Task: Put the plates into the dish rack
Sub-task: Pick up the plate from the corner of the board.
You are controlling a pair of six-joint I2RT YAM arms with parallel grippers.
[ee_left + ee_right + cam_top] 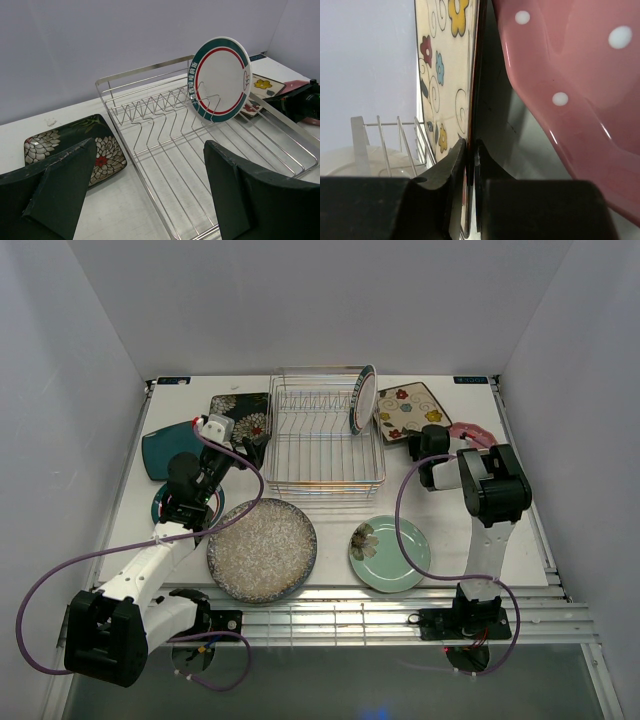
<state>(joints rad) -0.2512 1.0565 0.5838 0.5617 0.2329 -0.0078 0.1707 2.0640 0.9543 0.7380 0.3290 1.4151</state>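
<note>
The right pincer point(470, 146) was clamped on the rim of the cream floral square plate point(447, 75), beside the pink dotted plate point(570, 75). The left pincer point(149, 145) was held wide open and empty near the dish rack point(145, 69), in which a white teal-rimmed plate point(220, 80) was stood upright.

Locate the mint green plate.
Top view: the mint plate lies near the front edge, right of the grey plate, in front of the rack.

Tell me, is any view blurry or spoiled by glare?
Top external: evenly lit, sharp, soft shadows only. Left wrist: crisp on the dish rack. Right wrist: very close, the pink dotted plate showing streaks of glare.
</note>
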